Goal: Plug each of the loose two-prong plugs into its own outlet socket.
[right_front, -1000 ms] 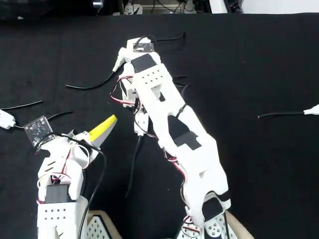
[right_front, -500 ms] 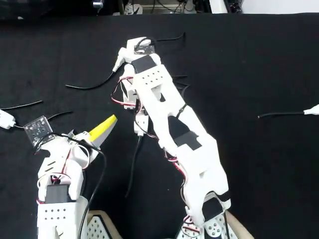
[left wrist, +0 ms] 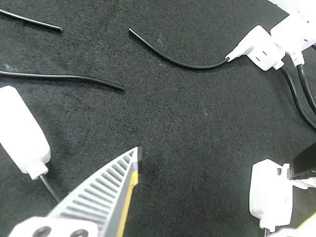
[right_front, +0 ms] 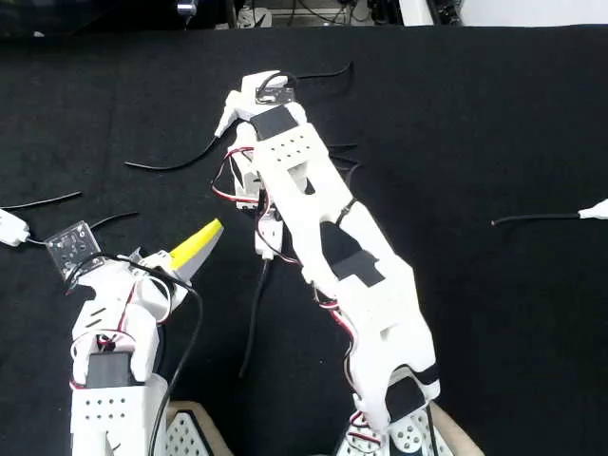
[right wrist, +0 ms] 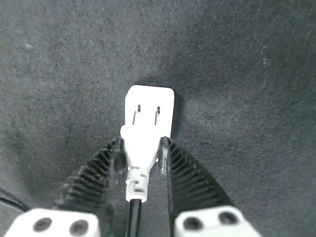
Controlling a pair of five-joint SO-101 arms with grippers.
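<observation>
Smooth glossy white plastic plug (right wrist: 142, 148); matt black cloth (right wrist: 247, 74).

White 2-prong plug (right wrist: 142, 168) w/ black cord, pinched upright in right gripper (right wrist: 140, 148). Prongs lie over flat white socket block (right wrist: 148, 98); can't tell if seated. Left cord-end (right_front: 11, 226) and right-edge cord-end (right_front: 597, 209) lie loose, well apart; plug vs socket unclear.

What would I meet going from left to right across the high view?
A white connector at the left edge → left arm's yellow pincer → right arm → white connector at the right edge.
</observation>
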